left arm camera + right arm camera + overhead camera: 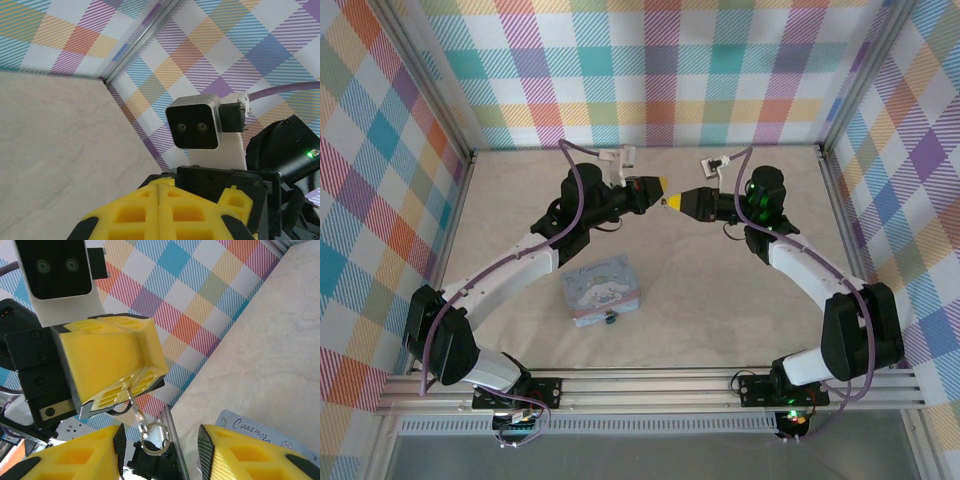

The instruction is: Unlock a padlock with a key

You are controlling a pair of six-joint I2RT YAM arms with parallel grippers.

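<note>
The left gripper (127, 385) is seen clamped on the key (132, 396), 1 ring (156, 432) dangling below; the right gripper (672, 201) is held apart, facing it. The padlock (610, 320) is set just beside the tin (595, 285), at its near edge.

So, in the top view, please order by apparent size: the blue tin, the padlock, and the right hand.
1. blue tin
2. right hand, though raised nearer the camera
3. padlock, clearly smallest

left arm (507, 267), right arm (806, 268): white links, black joints | cables (285, 89): purple | fingers (110, 360): yellow, gridded | wrist camera (194, 122): black face, two lenses, white mount | green light (310, 154)
</note>
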